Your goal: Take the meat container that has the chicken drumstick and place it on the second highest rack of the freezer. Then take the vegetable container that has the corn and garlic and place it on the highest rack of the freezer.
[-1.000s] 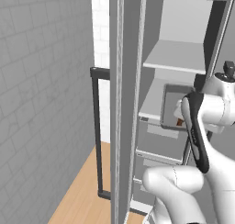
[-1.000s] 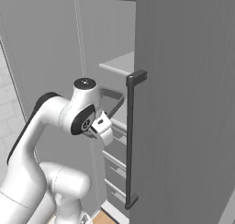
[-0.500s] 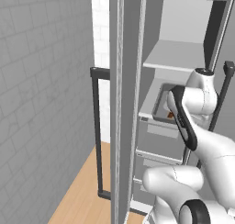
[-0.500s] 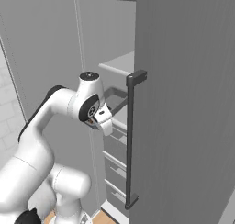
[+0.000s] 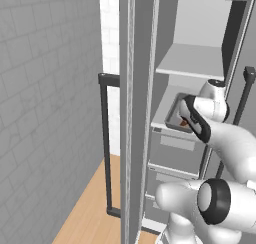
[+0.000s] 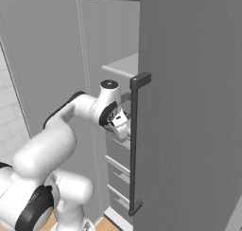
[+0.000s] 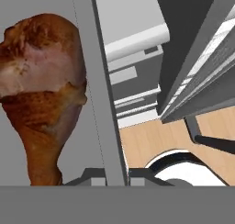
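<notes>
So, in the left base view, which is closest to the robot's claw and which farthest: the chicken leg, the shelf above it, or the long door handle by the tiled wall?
1. Chicken leg: in the tray right at the gripper.
2. Upper shelf: directly above, inside the freezer.
3. Door handle: far left, beyond the open door's edge.

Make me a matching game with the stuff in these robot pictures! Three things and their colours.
Things:
1. chicken drumstick
2. meat container
3. freezer handle

Colours:
A. dark, nearly black
B. reddish-brown
C. grey

Pairs: 1-B, 2-C, 3-A. The container's rim is pinched between the shut fingers.
</notes>
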